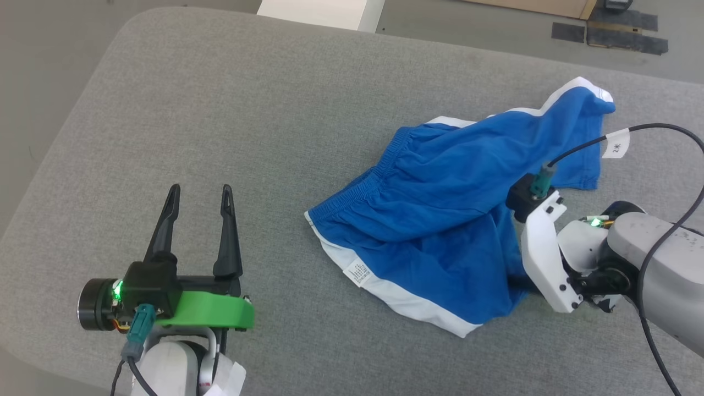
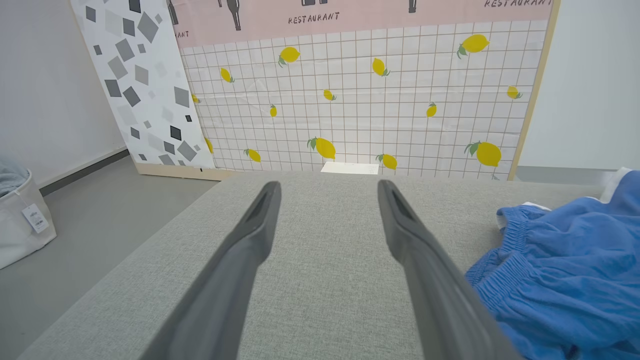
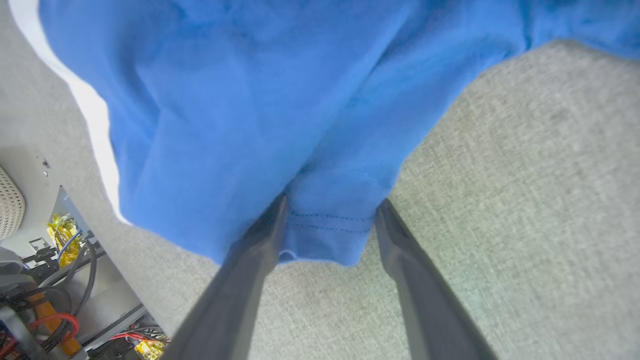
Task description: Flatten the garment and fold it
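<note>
A: Backdrop?
B: Grey woven surface [image 1: 220, 110], rounded corners. Behind it, a grid-tile panel [image 2: 350, 100] printed with lemons, with a pink band on top reading "RESTAURANT". Left of that, a white panel [image 2: 145, 85] with grey squares.
A: Floor?
B: Grey floor [image 2: 100, 210]. White fabric basket [image 2: 15, 240] with a hang tag stands by the pale wall [image 2: 45, 75]. Black tape patches [image 1: 627, 43] lie beyond the surface's far edge. Light is even.

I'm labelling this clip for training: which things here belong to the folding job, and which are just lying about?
Job:
blue shorts
grey padded table
left gripper, open
right gripper, open

Lying about:
white fabric bin
lemon-print panel
dark floor tape
</note>
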Tool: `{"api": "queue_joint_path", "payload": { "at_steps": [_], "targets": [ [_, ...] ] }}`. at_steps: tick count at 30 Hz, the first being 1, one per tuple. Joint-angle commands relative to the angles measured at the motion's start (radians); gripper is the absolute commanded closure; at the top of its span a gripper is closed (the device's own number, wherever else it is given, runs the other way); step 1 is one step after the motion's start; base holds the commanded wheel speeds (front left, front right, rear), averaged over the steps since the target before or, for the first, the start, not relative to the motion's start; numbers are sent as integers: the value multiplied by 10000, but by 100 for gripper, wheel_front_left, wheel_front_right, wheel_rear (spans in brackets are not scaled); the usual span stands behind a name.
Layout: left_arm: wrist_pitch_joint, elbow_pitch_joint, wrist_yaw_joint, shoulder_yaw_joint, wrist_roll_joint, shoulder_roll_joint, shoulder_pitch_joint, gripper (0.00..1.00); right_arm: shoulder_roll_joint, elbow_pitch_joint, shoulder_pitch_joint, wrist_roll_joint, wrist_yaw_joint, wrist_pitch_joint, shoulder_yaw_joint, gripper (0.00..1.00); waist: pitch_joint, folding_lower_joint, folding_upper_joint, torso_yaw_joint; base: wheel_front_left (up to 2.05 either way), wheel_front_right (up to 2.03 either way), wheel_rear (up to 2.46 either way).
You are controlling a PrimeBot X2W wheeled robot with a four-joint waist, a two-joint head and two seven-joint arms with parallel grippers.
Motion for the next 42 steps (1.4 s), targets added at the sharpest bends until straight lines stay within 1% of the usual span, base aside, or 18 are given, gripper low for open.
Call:
{"api": "queue_joint_path", "payload": {
  "at_steps": [1,4,6,10,16,20,22,25,27,29,33,37,39,42],
  "targets": [
    [-36,28,79,48,-101,-48,-144,0,89,55,224,-116,-15,-162,117,100,25,1,0,-27,0,0,0],
    [-36,97,78,82,-108,-49,-120,0,-31,-88,-6,-276,-15,-772,118,100,-65,1,0,-124,0,0,0],
    [-36,106,103,48,-119,-50,-66,0,-185,-359,-125,-97,-15,-1185,84,100,-184,1,0,-177,0,0,0],
    [-36,88,143,11,-145,-51,68,0,-971,-1174,-382,39,-15,-1878,36,100,-366,1,0,-250,0,0,0],
    [-36,6,173,51,-164,-52,230,0,-2154,-2112,-609,237,-15,-2527,-239,100,-477,1,0,-390,0,0,0],
    [-36,-28,181,-2,-209,-52,251,0,-2607,-2153,-675,494,-15,-2827,-575,100,-445,1,0,-425,0,0,0],
    [-36,-64,184,25,-220,-52,236,0,-2627,-2034,-749,548,-15,-2777,-632,100,-361,1,0,-480,0,0,0],
    [-36,-104,176,32,-243,-52,152,0,-2292,-1643,-1009,375,-15,-2583,-602,100,-175,1,0,-512,0,0,0],
    [-36,-106,167,-67,-283,-52,24,0,-1854,-1213,-1293,150,-15,-2467,-571,100,2,1,0,-434,0,0,0],
    [-36,-118,174,-214,-335,-52,-137,0,-1277,-699,-1609,-11,-15,-2470,-578,100,205,1,0,-303,0,0,0],
    [-36,-63,188,-527,-461,-52,-511,0,-77,694,-2245,-443,-15,-2445,-454,100,664,1,0,80,0,0,0],
    [-36,-44,294,-731,-592,-52,-731,0,902,2148,-2553,-947,-15,-2564,-243,100,1012,1,0,384,0,0,0],
    [-36,-18,346,-794,-642,-52,-790,0,1304,2706,-2514,-1136,-15,-2643,-135,100,1124,1,0,472,0,0,0],
    [-36,27,400,-843,-685,-52,-850,0,1696,3206,-2307,-1343,-15,-2839,-18,100,1164,1,0,526,0,0,0]
  ]
}}
